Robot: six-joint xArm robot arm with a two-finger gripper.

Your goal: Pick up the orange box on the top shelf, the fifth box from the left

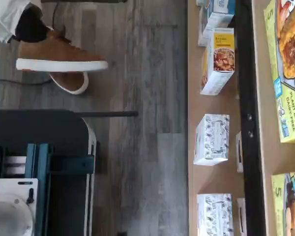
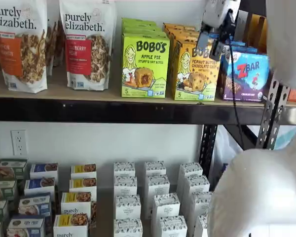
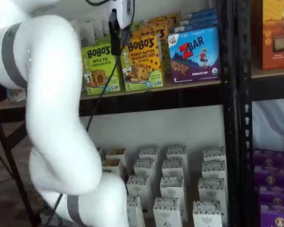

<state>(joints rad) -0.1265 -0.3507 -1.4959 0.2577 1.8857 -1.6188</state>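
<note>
The orange Bobo's Peanut Butter Chocolate Chip box (image 2: 192,74) stands upright at the front of the top shelf (image 2: 113,97), between a lime-green Bobo's Apple Pie box (image 2: 144,64) and a blue Zbar box (image 2: 246,74). More orange boxes line up behind it. My gripper (image 2: 212,47) hangs in front of the box's upper right corner, with a gap between its fingers and nothing in them. In a shelf view the orange box (image 3: 142,61) shows again, with the gripper (image 3: 114,45) side-on before its upper left edge.
Two Purely Elizabeth granola bags (image 2: 86,44) stand at the shelf's left. Small white boxes (image 2: 155,197) fill the lower surface. My white arm (image 3: 52,118) blocks part of both shelf views. The wrist view shows a grey floor, a person's brown shoe (image 1: 59,54) and the shelf's black rail (image 1: 248,123).
</note>
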